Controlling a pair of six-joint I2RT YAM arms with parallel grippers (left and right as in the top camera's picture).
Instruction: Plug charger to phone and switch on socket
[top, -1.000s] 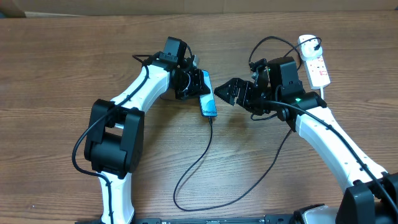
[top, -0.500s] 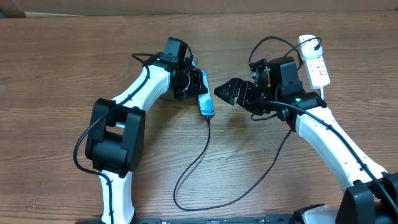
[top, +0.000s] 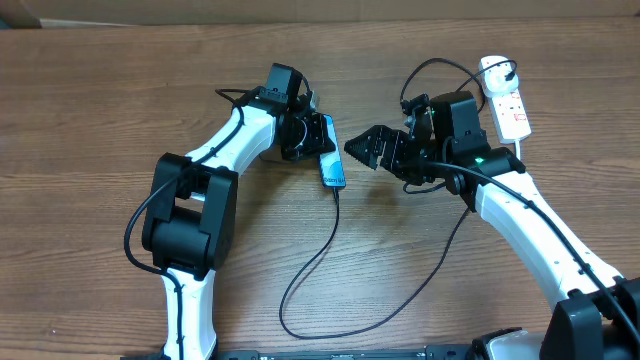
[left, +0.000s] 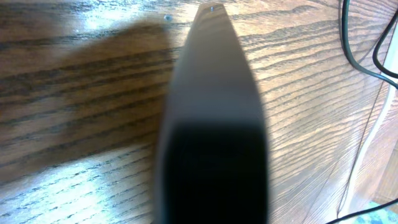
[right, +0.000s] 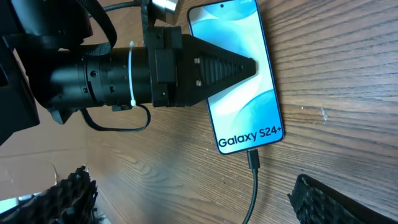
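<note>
The phone (top: 332, 168) has a bright blue screen and is tilted on its edge on the wooden table. In the right wrist view its screen (right: 245, 118) reads "Galaxy S24+". My left gripper (top: 308, 135) is shut on it, one ribbed black finger (right: 211, 65) lying across the screen. In the left wrist view the phone (left: 211, 124) shows edge-on and blurred. The charger's black cable (top: 300, 290) has its connector (right: 252, 158) in the phone's bottom port. Its plug (top: 497, 72) sits in the white socket (top: 507, 103). My right gripper (top: 362, 150) is open and empty just right of the phone.
The cable loops toward the table's front edge and back up under my right arm. The socket's thick white cord (top: 520, 150) runs down beside my right arm. A black cable (left: 354, 50) and the white cord (left: 373, 124) show at the right in the left wrist view.
My left gripper and the phone have barely moved. The right arm has not moved.
</note>
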